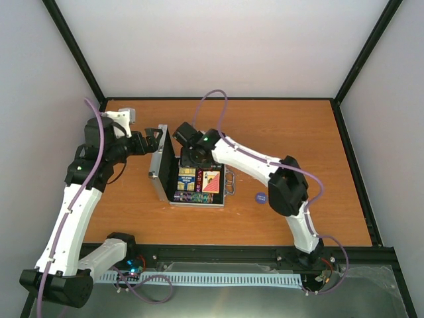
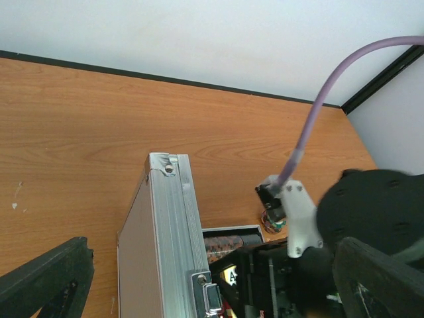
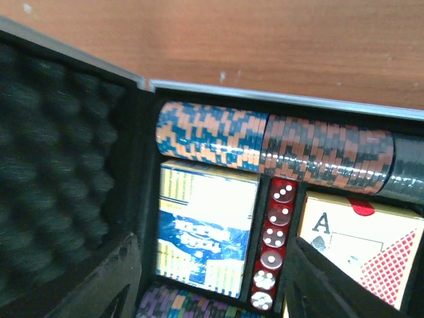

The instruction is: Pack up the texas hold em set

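Observation:
The silver case (image 1: 197, 200) of the texas hold em set lies open mid-table, its lid (image 1: 161, 173) standing upright on the left. Inside are rows of multicoloured chips (image 3: 265, 149), a blue card deck (image 3: 205, 228), a line of red dice (image 3: 275, 245) and a deck showing an ace (image 3: 358, 245). My right gripper (image 3: 222, 291) hovers low over the blue deck, open, nothing between its fingers (image 3: 112, 285). My left gripper (image 1: 155, 140) is wide open at the lid's far top corner. In the left wrist view the lid (image 2: 159, 245) lies between the spread fingers (image 2: 46, 278), apart from them.
A round blue button (image 1: 260, 197) lies on the table right of the case. A small multicoloured bundle of wires shows just beyond the case's far edge, on the right wrist (image 2: 298, 218). Black foam (image 3: 59, 179) lines the lid. White walls surround the wooden table (image 1: 285, 132).

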You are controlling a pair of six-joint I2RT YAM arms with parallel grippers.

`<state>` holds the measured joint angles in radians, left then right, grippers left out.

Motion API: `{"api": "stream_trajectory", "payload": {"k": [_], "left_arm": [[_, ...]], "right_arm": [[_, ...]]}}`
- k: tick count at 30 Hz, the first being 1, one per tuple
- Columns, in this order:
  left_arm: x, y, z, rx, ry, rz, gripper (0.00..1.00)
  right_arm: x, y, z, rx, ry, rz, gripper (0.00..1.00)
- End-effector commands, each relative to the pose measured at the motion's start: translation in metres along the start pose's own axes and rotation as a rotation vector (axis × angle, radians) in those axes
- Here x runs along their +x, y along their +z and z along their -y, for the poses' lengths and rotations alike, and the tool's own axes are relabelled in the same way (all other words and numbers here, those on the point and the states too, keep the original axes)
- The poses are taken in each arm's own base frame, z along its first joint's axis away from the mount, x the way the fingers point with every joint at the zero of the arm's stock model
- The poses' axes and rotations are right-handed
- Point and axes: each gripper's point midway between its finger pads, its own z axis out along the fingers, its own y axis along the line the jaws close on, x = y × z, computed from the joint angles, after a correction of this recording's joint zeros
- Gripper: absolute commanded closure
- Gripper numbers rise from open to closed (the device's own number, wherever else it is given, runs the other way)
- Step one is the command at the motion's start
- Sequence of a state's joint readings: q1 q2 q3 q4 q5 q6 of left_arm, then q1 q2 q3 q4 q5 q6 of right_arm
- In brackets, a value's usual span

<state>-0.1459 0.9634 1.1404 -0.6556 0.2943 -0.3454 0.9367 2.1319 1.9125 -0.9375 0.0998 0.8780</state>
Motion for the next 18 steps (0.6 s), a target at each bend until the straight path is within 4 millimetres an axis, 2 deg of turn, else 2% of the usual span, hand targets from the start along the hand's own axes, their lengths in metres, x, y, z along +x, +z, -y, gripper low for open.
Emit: {"api": "stream_trajectory", "payload": {"k": [1, 10, 15, 18], "left_arm": [[-0.016, -0.013, 0.006, 0.000, 0.016, 0.043, 0.00], [-0.014, -0.012, 0.007, 0.003, 0.011, 0.024, 0.00], [-0.012, -0.011, 0.006, -0.002, 0.017, 0.017, 0.00], [-0.012, -0.011, 0.006, 0.000, 0.021, 0.016, 0.00]], "right_arm": [[-0.017, -0.008, -0.001, -0.061, -0.085, 0.065, 0.44], [-0.008, 0.039, -0.026, -0.191, -0.139, -0.066, 0.67], [-0.016, 0.053, -0.031, -0.181, -0.157, -0.069, 0.69], [-0.017, 0.064, -0.024, -0.162, -0.158, -0.078, 0.69]]}}
